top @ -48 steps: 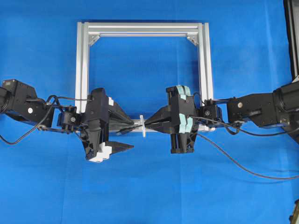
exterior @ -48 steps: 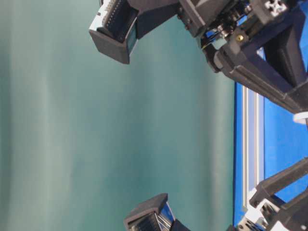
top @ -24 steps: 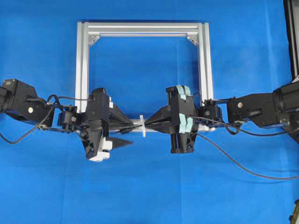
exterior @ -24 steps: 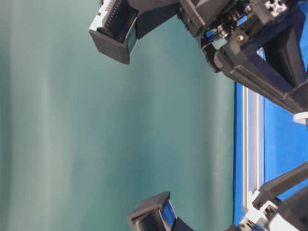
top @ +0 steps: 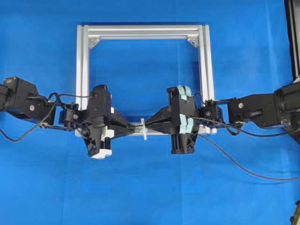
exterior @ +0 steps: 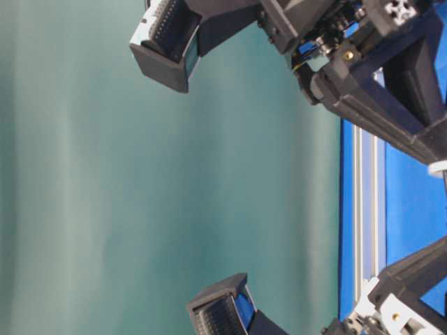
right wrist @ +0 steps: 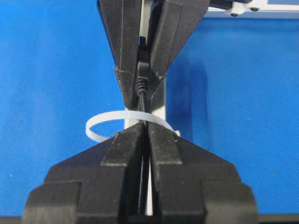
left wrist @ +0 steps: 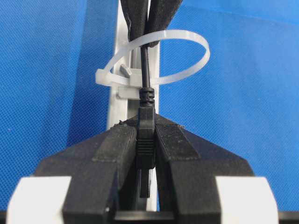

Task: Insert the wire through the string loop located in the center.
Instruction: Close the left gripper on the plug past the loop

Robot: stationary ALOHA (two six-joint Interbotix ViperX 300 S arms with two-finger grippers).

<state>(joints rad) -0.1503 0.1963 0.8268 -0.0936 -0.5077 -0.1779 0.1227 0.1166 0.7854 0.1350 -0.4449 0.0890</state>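
so the left tool is done snapping shut; it's now clamping the wire plug past the string loop (right tool is gripping the wire too); handoff's basically happening.

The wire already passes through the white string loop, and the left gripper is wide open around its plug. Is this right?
Not quite. In the left wrist view the left gripper is shut on the plug of the wire. The wire does pass through the string loop.
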